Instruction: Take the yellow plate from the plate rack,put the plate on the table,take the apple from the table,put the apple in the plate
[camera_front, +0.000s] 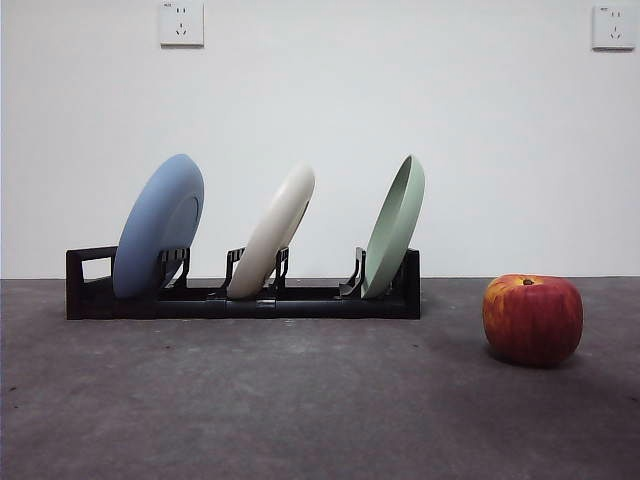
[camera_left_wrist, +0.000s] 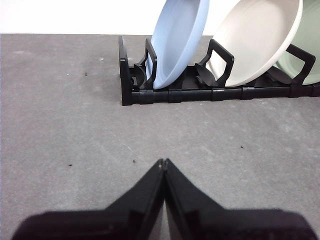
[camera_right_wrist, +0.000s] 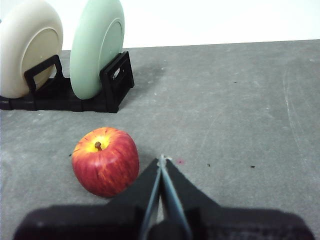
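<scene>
The cream-coloured yellow plate (camera_front: 272, 233) leans in the middle slot of the black plate rack (camera_front: 240, 298), also seen in the left wrist view as the yellow plate (camera_left_wrist: 255, 42) and in the right wrist view as the yellow plate (camera_right_wrist: 27, 47). The red apple (camera_front: 532, 318) rests on the dark grey table (camera_front: 300, 400) to the right of the rack. My left gripper (camera_left_wrist: 163, 162) is shut and empty, well short of the rack's handle end (camera_left_wrist: 131, 75). My right gripper (camera_right_wrist: 161, 160) is shut and empty, close beside the apple (camera_right_wrist: 106, 161). Neither arm shows in the front view.
A blue plate (camera_front: 158, 226) stands in the rack's left slot and a pale green plate (camera_front: 395, 226) in its right slot. A white wall with two sockets (camera_front: 181, 23) rises behind the table.
</scene>
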